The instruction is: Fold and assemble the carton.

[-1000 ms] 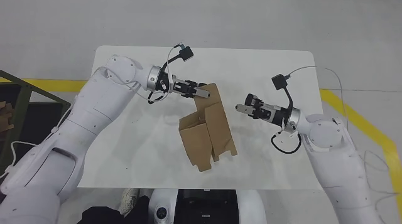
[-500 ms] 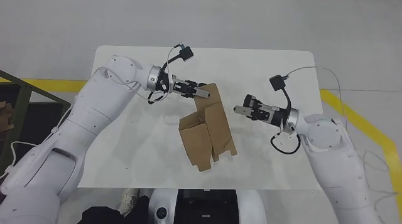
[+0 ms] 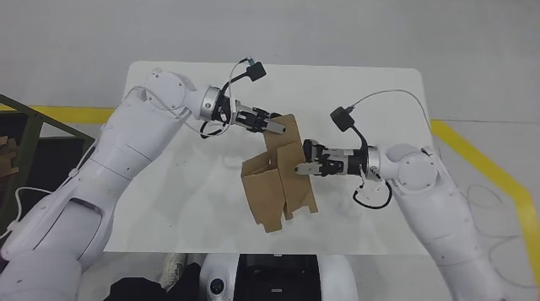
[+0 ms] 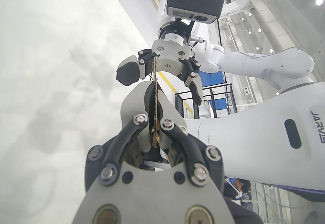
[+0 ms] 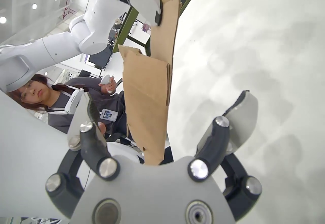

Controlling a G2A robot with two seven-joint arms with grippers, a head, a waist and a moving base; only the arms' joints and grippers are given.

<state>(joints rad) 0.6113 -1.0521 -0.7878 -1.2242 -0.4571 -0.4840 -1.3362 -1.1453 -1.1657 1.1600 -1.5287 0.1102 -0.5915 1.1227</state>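
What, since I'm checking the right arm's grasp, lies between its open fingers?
The carton: its cardboard panel runs edge-on between the right gripper's open fingers, not yet clamped, as the right wrist view shows.

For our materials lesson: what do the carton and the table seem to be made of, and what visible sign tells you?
The carton looks like brown corrugated cardboard, matt: its cut edge shows a wavy layer. The table has a smooth white top with a faint sheen, perhaps laminate; the look leaves that open.
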